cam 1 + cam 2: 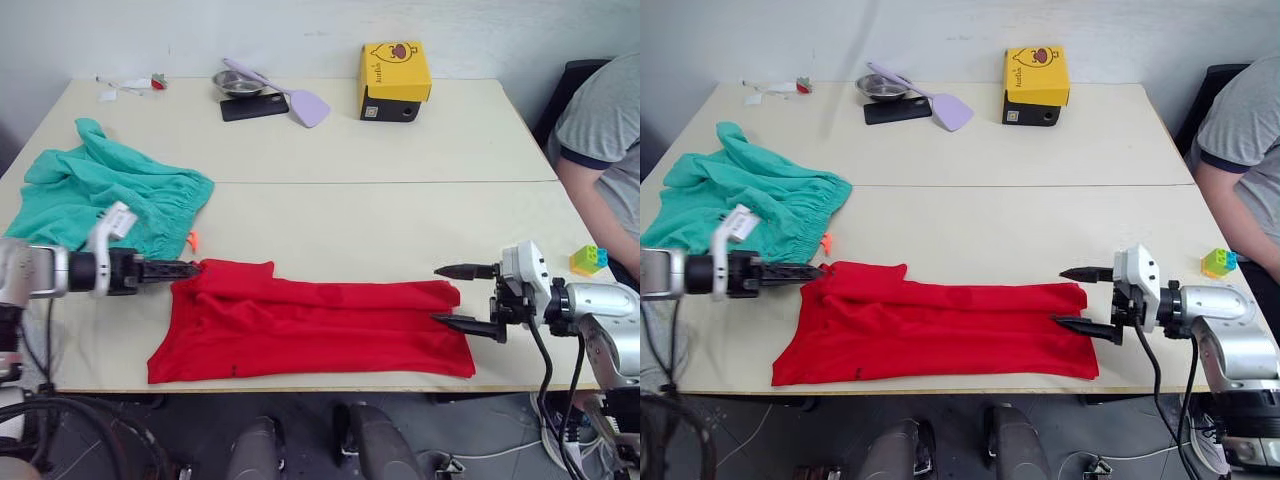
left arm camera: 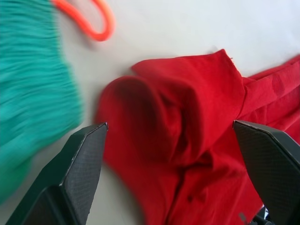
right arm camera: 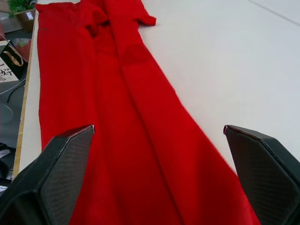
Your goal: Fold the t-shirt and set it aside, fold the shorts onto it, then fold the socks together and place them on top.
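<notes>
While the t-shirt lies in a long strip on the bench, left claw and right claw, both open and empty, should pinch opposite ends squarely.

Red t-shirt folded lengthwise, flat

The bench lies bare beyond the t-shirt, a broad open stretch reaching back to the yellow box, the phone and the lilac spatula at the far edge. To the t-shirt's left the shorts crowd the bench, their orange drawstring just beside its corner. To its right a person's arm leans over the bench edge, with a small toy block near it.
</notes>
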### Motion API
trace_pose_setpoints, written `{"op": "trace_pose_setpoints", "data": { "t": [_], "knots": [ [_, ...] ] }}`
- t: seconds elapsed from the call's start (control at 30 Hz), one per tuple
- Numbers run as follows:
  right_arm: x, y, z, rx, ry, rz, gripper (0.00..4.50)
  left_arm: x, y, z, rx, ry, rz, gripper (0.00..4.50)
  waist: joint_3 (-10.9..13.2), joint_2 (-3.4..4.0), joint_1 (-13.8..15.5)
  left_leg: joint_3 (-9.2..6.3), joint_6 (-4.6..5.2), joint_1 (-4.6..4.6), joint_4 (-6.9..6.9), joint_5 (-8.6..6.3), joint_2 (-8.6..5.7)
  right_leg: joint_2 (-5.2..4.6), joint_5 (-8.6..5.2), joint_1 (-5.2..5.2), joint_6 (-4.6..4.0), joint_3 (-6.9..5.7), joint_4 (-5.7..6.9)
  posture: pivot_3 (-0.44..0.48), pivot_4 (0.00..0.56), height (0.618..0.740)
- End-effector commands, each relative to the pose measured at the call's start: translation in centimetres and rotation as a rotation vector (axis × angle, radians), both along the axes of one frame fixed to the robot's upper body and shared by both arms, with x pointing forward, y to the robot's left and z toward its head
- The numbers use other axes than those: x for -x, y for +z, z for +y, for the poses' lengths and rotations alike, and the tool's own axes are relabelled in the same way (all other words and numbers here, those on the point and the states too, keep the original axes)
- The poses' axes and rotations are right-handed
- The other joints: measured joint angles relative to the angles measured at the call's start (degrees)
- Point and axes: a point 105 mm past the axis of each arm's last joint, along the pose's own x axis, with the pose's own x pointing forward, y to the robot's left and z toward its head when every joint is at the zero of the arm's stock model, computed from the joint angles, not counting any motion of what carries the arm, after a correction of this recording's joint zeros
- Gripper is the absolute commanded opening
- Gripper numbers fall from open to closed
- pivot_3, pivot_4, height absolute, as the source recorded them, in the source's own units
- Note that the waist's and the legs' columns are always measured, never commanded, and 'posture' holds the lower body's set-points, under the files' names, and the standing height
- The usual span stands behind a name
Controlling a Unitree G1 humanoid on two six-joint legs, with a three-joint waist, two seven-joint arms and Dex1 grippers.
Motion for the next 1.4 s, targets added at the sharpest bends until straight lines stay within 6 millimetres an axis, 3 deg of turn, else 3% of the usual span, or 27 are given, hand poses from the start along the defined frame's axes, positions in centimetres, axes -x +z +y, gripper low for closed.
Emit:
{"op": "trace_pose_setpoints", "data": {
  "t": [0.03,0.23,0.43,0.57,0.83,1.13,1.27,1.4],
  "knots": [
    [0.1,1.5,-0.2,-0.007,-0.009,-0.069,4.5,0.0,2.2,-0.8,0.115,-0.01,-0.025,4.47,0.0,-0.01,0.1,0.0,0.03,0.0,0.01,0.01,-0.02,-0.02,0.0,0.01,0.0,0.0,0.01,0.0,0.15,0.74],
    [0.2,1.0,0.3,-0.015,0.001,-0.058,4.5,-0.7,3.6,-3.4,0.241,-0.067,-0.021,4.47,0.0,-0.1,0.3,-0.09,0.11,-0.06,0.06,0.02,-0.1,-0.09,0.03,0.06,0.05,-0.05,-0.01,0.0,0.15,0.74],
    [-0.1,1.2,1.3,-0.05,0.028,-0.065,4.5,-2.7,0.7,-5.2,0.178,-0.031,0.041,4.47,0.0,-0.1,0.0,-0.05,0.05,-0.01,0.05,0.05,-0.08,-0.03,0.03,0.05,0.06,-0.03,0.05,0.0,0.15,0.74],
    [-0.2,2.5,2.3,-0.105,0.06,-0.106,4.5,-3.3,0.0,-5.1,0.148,-0.009,0.047,4.47,0.1,-0.15,-0.2,-0.04,-0.03,-0.02,0.05,0.09,-0.03,0.03,0.03,0.0,0.06,-0.02,0.1,0.0,0.15,0.74],
    [0.3,2.8,2.6,-0.094,0.08,-0.116,4.5,-2.8,-0.2,-4.6,0.125,-0.004,0.083,4.47,0.1,-0.15,0.2,-0.05,-0.05,-0.02,0.06,0.07,-0.06,-0.03,0.03,0.02,0.06,-0.03,0.08,0.0,0.15,0.74],
    [0.9,2.9,3.3,-0.086,0.079,-0.104,4.5,-4.1,-1.2,-6.8,0.19,-0.018,0.094,4.47,0.1,-0.15,0.2,-0.07,-0.04,-0.02,0.07,0.08,-0.07,-0.03,0.03,0.04,0.06,-0.04,0.09,0.0,0.15,0.74],
    [0.9,3.0,3.3,-0.082,0.072,-0.099,4.5,-4.8,-0.1,-7.5,0.271,-0.03,0.023,4.47,0.1,-0.15,0.2,-0.07,-0.03,-0.02,0.11,0.09,-0.07,-0.03,0.03,0.04,0.06,-0.04,0.12,0.0,0.15,0.74],
    [0.9,3.0,3.2,-0.078,0.059,-0.095,4.5,-4.5,0.7,-7.7,0.302,-0.057,-0.024,3.56,0.1,-0.15,0.1,-0.06,-0.04,-0.03,0.08,0.09,-0.05,-0.01,0.03,0.03,0.06,-0.04,0.12,0.0,0.15,0.74]
  ]
}}
